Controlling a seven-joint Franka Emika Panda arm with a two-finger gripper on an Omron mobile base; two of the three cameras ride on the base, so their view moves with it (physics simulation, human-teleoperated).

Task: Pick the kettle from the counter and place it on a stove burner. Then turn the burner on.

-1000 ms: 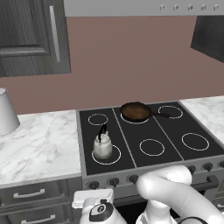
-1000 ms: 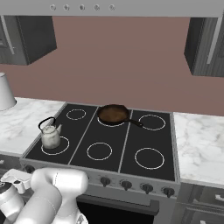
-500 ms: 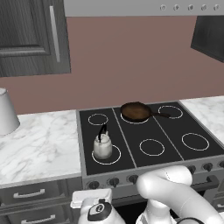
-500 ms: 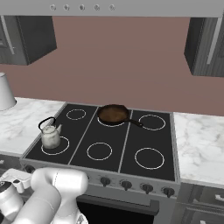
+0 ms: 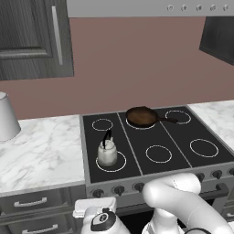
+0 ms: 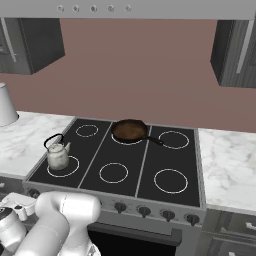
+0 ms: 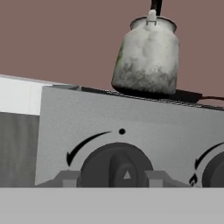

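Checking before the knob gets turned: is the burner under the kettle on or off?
Off. The stove burner under the kettle is black inside its white ring, with no red glow, like the other rings.

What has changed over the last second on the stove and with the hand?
Only the hand moved slightly in the base views. The kettle stays on the front-left stove burner, the frying pan on the back middle ring. The hand stays low at the stove front, its fingertips either side of the knob below the kettle.
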